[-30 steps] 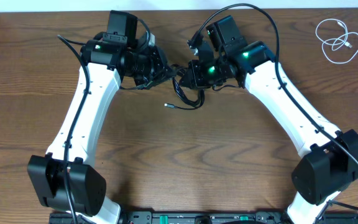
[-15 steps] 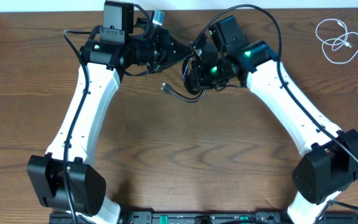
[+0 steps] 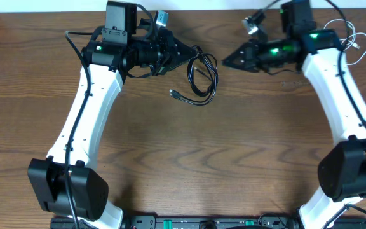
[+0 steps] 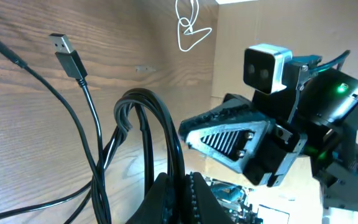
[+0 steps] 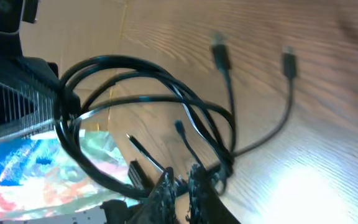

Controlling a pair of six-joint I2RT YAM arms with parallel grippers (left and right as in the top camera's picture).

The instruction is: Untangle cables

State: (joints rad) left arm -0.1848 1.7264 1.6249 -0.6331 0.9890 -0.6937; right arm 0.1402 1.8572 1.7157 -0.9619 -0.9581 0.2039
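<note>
The left gripper [image 3: 182,53] was clamped shut on the black cables [image 3: 203,77]. From its wrist view the two fingers [image 4: 166,190] were pressed together around several strands of the bundle where they arched up out of the grip. Below that hold the loops hung down and out to the right of the gripper, with the lower part of the coil hanging in the air above the wooden surface [image 3: 170,152]. One small plug end [image 3: 174,93] hung in the air just left of the coil. In the wrist view a flat USB plug [image 4: 67,46] stood at the end of one strand, and a second, thinner end ran off at the upper left.

Across from it, the right gripper [image 3: 229,62] pointed at the bundle from the right, near the loops but apart from them. Its fingers looked drawn together into a wedge with nothing between them. From the right wrist camera the black coil spread in front of the fingertips [image 5: 165,186], its two plug ends blurred against the wood.

The white cable [image 4: 187,26] lay well apart from all this, at the far right corner of the surface. It was coiled in a loose loop and partly hidden behind the right arm from overhead.
</note>
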